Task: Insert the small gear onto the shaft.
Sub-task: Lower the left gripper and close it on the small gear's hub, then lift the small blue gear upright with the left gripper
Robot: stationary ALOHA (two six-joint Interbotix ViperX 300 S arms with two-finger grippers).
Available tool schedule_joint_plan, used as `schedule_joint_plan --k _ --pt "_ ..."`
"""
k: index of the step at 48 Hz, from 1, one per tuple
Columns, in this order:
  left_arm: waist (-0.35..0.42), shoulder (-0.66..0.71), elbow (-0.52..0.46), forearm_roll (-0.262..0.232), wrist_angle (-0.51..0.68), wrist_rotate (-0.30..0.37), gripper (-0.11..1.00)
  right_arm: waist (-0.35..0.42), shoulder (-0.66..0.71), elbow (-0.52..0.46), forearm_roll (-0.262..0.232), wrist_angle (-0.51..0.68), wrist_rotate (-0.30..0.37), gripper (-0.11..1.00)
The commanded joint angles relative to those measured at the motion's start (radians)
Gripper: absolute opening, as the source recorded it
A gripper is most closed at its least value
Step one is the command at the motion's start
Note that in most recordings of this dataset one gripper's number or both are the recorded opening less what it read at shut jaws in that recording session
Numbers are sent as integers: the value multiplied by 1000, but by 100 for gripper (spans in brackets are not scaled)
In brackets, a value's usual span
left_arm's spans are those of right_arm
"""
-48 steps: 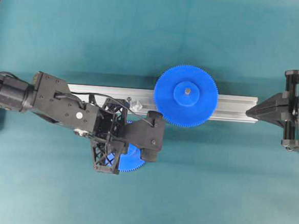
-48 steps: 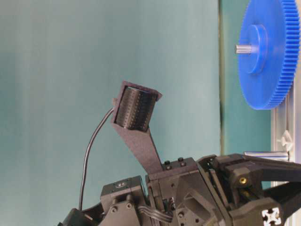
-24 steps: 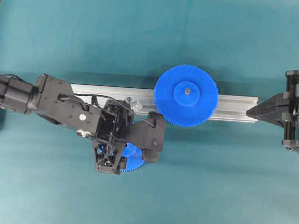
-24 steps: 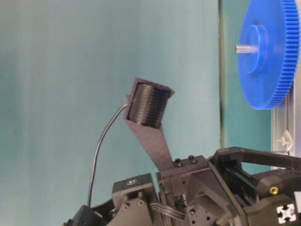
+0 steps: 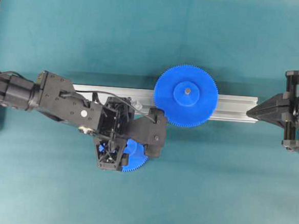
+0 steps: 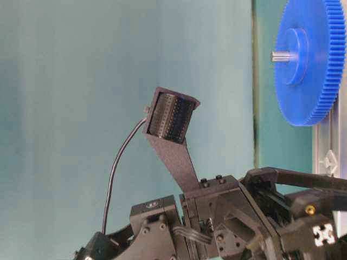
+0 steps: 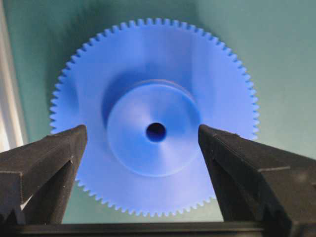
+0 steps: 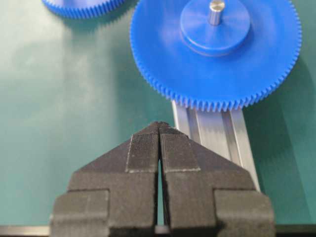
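1. Left gripper (image 7: 140, 143): open wide, holding nothing, black fingers (image 7: 47, 158) either side of the raised round hub of the small blue plastic toothed gear (image 7: 154, 118) and clear of it. Judged a pre-grasp stance, centred on the hub as the most graspable feature.
2. Small gear: flat on the teal tabletop (image 5: 195, 187), hub and central hole facing up, just beside the long silver grooved aluminium bar (image 5: 232, 107) on its near side. Mostly hidden under the left arm in the overhead view, only a toothed arc showing (image 5: 135, 162); whole face and finger clearance shown by the left wrist view alone.
3. Thin grey metal shaft on its translucent-white bracket: only the bracket glimpsed (image 6: 328, 161), on the bar by the left arm; pin hidden. Gear not yet on it.
4. Wider blue gear (image 5: 186, 96): seated on its own metal pin (image 8: 215, 12) over the bar. Height above the bar apparent only in the table-level view.
5. Right gripper (image 8: 159, 143): closed, empty, pads together, tip at the bar's right end. Contact with the bar: cannot tell.
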Motion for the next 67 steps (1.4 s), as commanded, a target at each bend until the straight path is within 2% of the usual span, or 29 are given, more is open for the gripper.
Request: schedule_joint_plan --k 1,27,40,67 --pt "-3 -11 -23 3 -5 0 92 -2 3 -9 2 -9 11 -1" --pt "-14 3 -38 3 -5 -8 92 -2 -15 0 2 -11 12 -1" --pt "-18 15 -35 3 -5 -11 92 -2 -17 8 2 -12 49 -1" --pt "-18 46 -26 3 -5 -11 92 -2 -26 11 2 -12 49 -1"
